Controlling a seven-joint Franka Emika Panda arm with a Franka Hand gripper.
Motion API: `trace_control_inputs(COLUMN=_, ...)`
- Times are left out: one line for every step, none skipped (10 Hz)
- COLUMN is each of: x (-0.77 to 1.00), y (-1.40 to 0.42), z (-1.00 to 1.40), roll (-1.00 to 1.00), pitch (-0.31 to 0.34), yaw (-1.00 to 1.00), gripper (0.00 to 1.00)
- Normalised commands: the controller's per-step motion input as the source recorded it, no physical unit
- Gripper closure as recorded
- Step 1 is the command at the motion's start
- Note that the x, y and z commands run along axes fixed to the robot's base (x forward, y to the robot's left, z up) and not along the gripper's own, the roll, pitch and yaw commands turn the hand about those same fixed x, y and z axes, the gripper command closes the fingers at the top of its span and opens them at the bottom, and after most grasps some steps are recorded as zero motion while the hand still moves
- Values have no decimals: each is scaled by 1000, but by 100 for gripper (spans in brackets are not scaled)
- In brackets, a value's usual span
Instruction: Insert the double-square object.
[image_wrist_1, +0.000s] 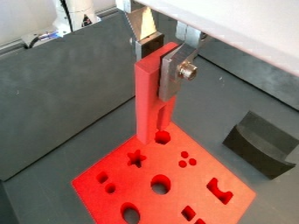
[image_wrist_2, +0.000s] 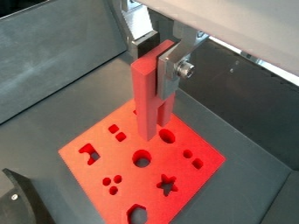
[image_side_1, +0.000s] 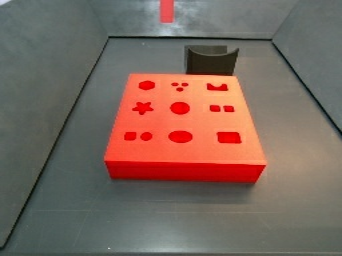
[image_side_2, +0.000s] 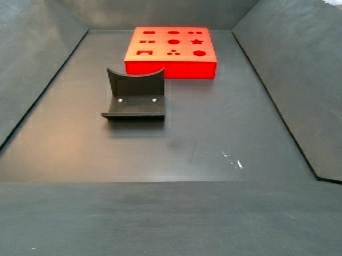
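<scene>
The double-square object (image_wrist_1: 152, 101) is a long red peg, held upright between my gripper's silver fingers near its upper end; it shows in both wrist views (image_wrist_2: 149, 96). My gripper (image_wrist_1: 159, 63) is shut on it (image_wrist_2: 159, 63). The peg's two-pronged lower end hangs above the flat red board (image_wrist_1: 122, 175) with shaped holes (image_wrist_2: 135, 175), apart from it. In a side view only the peg's lower tip (image_side_1: 167, 10) shows, high above the far end of the board (image_side_1: 247, 125). The gripper is out of both side views.
A dark grey curved block (image_side_1: 210, 57) stands on the floor just beyond the board; it also shows in a side view (image_side_2: 134, 95) and both wrist views (image_wrist_1: 263, 140) (image_wrist_2: 17, 197). Grey sloping walls enclose the floor. The board (image_side_2: 171, 68) lies near one end.
</scene>
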Motion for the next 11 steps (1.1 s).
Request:
trace_control_inputs(x=0, y=0, z=-51, roll=0, pitch=0, yaw=-51, gripper=100)
trace_control_inputs(x=440, y=9, z=-360, roll=-69, pitch=20, yaw=-91, gripper=100)
trace_control_inputs(x=469, y=46, z=-606, roll=-111, pitch=-43, yaw=-166, gripper=100)
trace_control_inputs(x=517, y=17, z=-820, roll=-40, pitch=-60, yaw=-140, gripper=100)
trace_control_inputs(x=614, y=0, z=-909, roll=0, pitch=-69, yaw=-91, gripper=100)
trace_control_inputs(x=660, y=0, z=-831, roll=11, pitch=-77, yaw=-37, gripper=100)
trace_control_inputs(x=743, y=0, z=-769, roll=61, pitch=-66, yaw=0, gripper=100)
trace_control_inputs(x=789, y=0, z=-731, roll=49, pitch=-60, yaw=34, gripper=100)
trace_control_inputs(x=749, y=17, z=-660, roll=0, pitch=-59, yaw=157, gripper=100)
trace_control_inputs(x=649, y=57, z=-431, roll=-56, pitch=0, yaw=494, gripper=100)
trace_control_inputs(x=420, y=0, z=-257, roll=0, pitch=0, yaw=723, gripper=100)
